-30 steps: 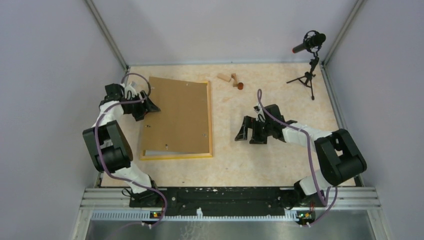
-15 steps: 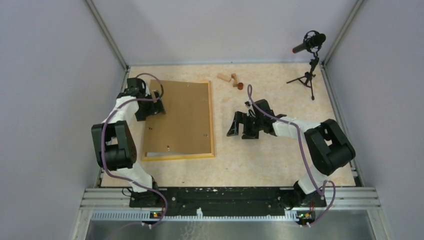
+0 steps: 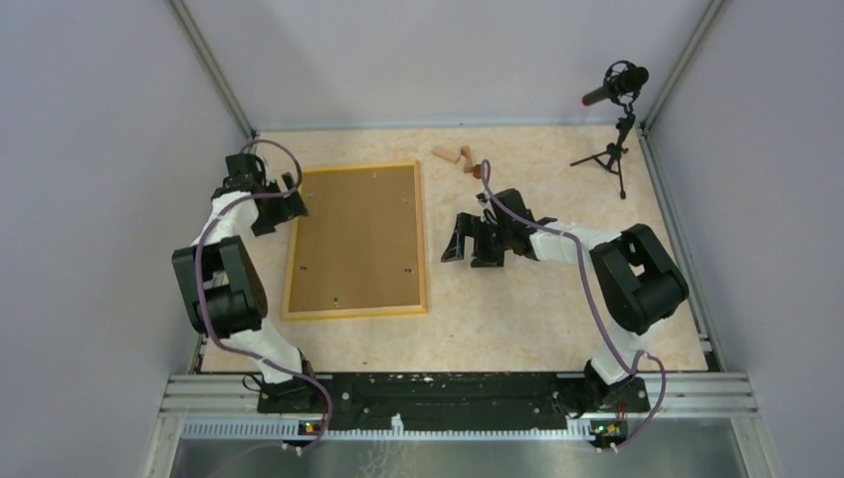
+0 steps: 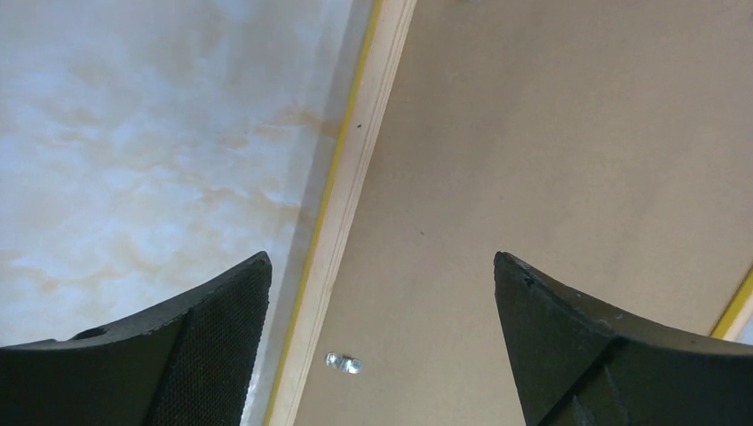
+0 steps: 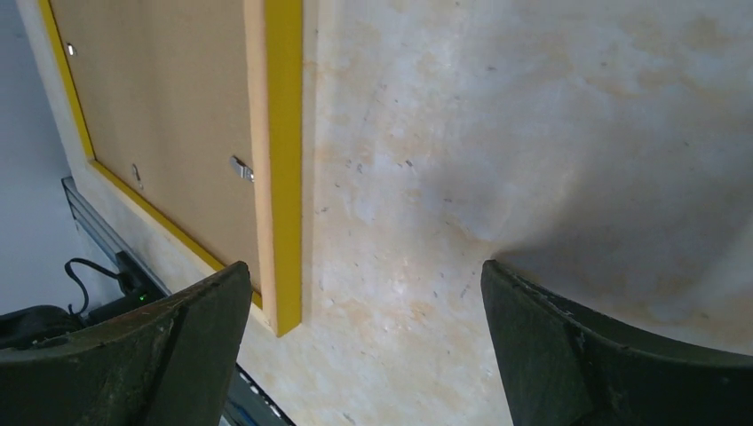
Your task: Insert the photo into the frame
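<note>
The frame (image 3: 353, 313) lies face-down by the table's (image 3: 537, 319) left edge, board (image 3: 358, 239) seated in it; the photo is hidden, presumably beneath. Our left gripper (image 3: 282, 207) and right gripper (image 3: 466, 249) gape empty beside it. We should turn the clips (image 5: 241, 167) gently, board kept flat.

A brown board (image 3: 358, 234) lies flat on the marbled beige table (image 3: 518, 309), between the left claw (image 3: 291, 204) and the right claw (image 3: 460, 245), nearer the left one. Small metal clips (image 4: 343, 362) sit on it, one right under the left claw. Beyond the right claw lie pale wooden blocks (image 3: 453, 154) and a small reddish piece (image 3: 475, 172). A microphone (image 3: 619, 82) on a tripod stands well off to that claw's far right.
</note>
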You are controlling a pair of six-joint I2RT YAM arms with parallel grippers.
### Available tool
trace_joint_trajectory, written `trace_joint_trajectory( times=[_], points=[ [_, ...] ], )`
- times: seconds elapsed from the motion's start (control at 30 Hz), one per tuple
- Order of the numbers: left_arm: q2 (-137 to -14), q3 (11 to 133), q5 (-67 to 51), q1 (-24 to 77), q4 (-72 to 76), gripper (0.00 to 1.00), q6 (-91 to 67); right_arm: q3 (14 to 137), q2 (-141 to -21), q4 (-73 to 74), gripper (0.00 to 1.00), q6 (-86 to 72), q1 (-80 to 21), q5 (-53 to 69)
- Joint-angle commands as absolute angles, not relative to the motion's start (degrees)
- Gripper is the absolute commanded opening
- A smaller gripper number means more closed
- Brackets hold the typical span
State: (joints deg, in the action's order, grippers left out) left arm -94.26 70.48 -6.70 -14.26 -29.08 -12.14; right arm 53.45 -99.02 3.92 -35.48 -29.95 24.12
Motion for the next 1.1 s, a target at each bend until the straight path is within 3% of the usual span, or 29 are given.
trace_joint_trajectory(
  times=[0.0,0.17,0.33,0.53,0.87,1.07],
  points=[
    [-104.31,72.91,-16.88,-15.34,-30.96,0.95,-12.24,57.14,-101.82,0.47,0.99,-36.71,-31.89,25.46],
    [-104.84,69.40,-18.69,-15.30,-29.84,0.92,-11.67,61.10,-105.32,1.64,0.94,-34.30,-34.06,23.60],
    [-101.65,61.41,-24.56,-15.21,-26.96,0.76,-13.25,67.37,-108.74,10.21,0.89,-29.91,-38.73,15.97],
    [-94.78,53.65,-32.12,-14.76,-23.69,0.69,-14.80,68.56,-108.71,17.12,0.89,-24.27,-43.53,5.31],
    [-91.62,48.58,-35.63,-13.32,-20.10,0.69,-15.20,62.09,-103.21,18.81,0.95,-12.69,-45.32,0.58],
    [-92.06,49.30,-35.22,-13.41,-20.56,0.70,-15.27,61.88,-103.07,17.95,0.79,-9.01,-45.34,0.18]
  ],
)
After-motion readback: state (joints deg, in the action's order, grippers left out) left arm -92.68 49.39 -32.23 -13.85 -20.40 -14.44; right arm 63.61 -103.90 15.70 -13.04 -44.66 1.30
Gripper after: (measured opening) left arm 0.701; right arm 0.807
